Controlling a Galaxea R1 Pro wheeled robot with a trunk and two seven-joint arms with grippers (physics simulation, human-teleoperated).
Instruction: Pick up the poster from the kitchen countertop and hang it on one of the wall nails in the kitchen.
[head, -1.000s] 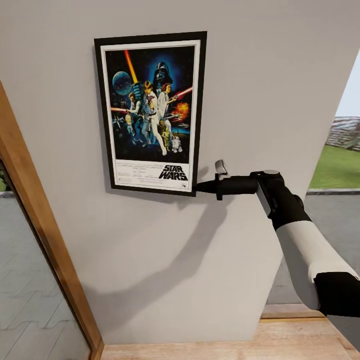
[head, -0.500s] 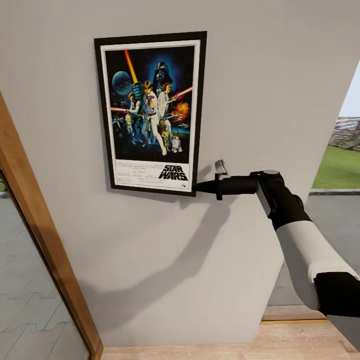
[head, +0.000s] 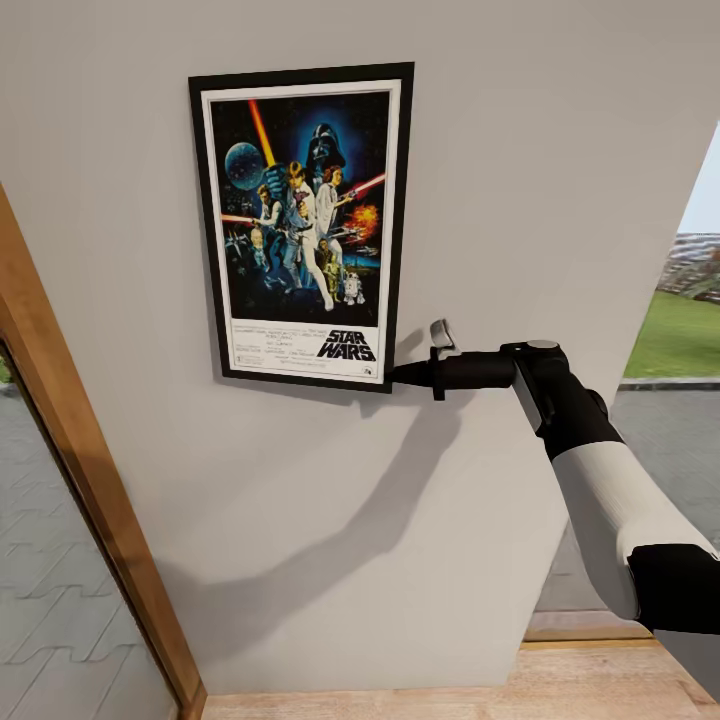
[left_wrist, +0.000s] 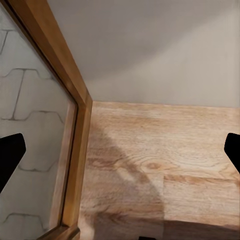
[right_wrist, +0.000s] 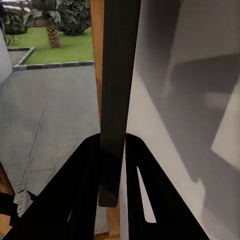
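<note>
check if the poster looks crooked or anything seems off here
The poster is held just off the wall and leans slightly, its bottom edge running downhill toward the right gripper, which is shut on its lower corner. In the wrist view its fingers pinch the frame edge. Nothing looks damaged.

Right gripper (head: 395, 375) clamped, arm outstretched; left gripper (left_wrist: 120, 150) – fingers spread wide.

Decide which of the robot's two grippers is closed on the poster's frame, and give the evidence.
The right gripper: its fingers clamp the poster at the frame's lower right corner, just off the wall. The left gripper is spread wide, holding nothing, above the wooden floor.
</note>
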